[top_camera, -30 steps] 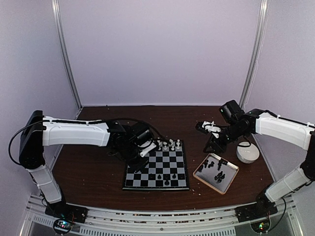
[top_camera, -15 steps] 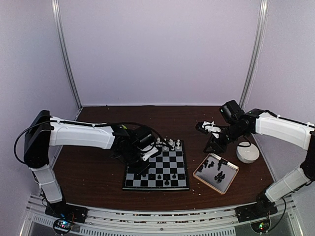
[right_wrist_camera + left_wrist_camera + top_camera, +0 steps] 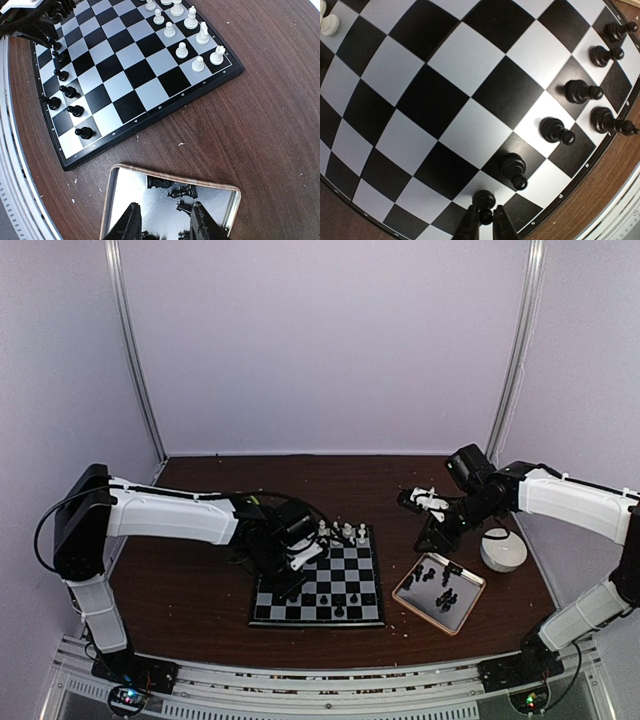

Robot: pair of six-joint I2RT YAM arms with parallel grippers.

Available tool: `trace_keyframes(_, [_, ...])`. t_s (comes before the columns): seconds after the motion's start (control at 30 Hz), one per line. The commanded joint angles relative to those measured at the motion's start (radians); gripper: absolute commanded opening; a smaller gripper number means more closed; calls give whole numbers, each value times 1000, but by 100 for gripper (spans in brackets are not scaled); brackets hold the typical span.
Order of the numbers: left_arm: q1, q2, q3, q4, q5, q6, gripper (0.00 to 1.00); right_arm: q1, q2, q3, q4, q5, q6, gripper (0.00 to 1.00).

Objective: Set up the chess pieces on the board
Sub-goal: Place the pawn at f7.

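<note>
Forward goes the left arm: since a second ago its elbow has swung further in over the table (image 3: 190, 590), while the right arm has not budged. The left gripper (image 3: 485, 220) is low over the board (image 3: 455, 65), and its two fingers (image 3: 470, 227) stand close together with the head of a black pawn (image 3: 484, 201) in the narrow gap between them. Are they pressing it or only flanking it? I cannot tell from here. The pawn stands upright on a square right by the board's rim, at the end of a loose line of black pieces (image 3: 555, 131) running along that edge (seven in the wrist view, counting the pawn itself).

Across the board, the white pieces (image 3: 345, 533) stand bunched along the far edge, toward its right corner. The middle squares are bare.

Over on the right, the right gripper (image 3: 165, 222) hangs above the tan-rimmed tray (image 3: 175, 172), fingers spread well apart with nothing between them. The tray lies just beside the board's right side, apart from it, with more black pieces (image 3: 181, 191) lying loose inside, several on their sides. A white round object (image 3: 503, 550) sits on the table beyond the tray, near the right arm.
</note>
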Motion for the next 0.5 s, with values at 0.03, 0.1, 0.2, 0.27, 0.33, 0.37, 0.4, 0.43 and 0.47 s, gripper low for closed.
trace_keyframes(0.03, [-4,-5,22,4,11,15,19,-4,9,26,-11,-11,-8,35])
trace_keyframes(0.1, [-4,-16,34,-18,-6,16,23,-4,8,28,-10,-11,-8,35])
trace_keyframes(0.2, [-4,-43,58,-49,-33,26,28,-4,5,27,-12,-13,-5,35])
trace_keyframes(0.27, [-1,-66,78,-62,-46,33,31,-5,3,28,-16,-6,-7,35])
trace_keyframes(0.33, [4,-87,117,-81,-69,40,32,-6,-2,27,-30,13,-11,35])
trace_keyframes(0.37, [6,-98,132,-85,-83,41,33,-9,-4,29,-37,28,-12,35])
trace_keyframes(0.4, [10,-111,145,-84,-97,42,34,-12,-2,29,-51,43,-16,35])
trace_keyframes(0.43, [13,-124,157,-75,-113,41,34,-15,4,38,-78,59,-27,35])
trace_keyframes(0.47, [19,-136,167,-60,-130,37,35,-17,13,49,-108,76,-40,35])
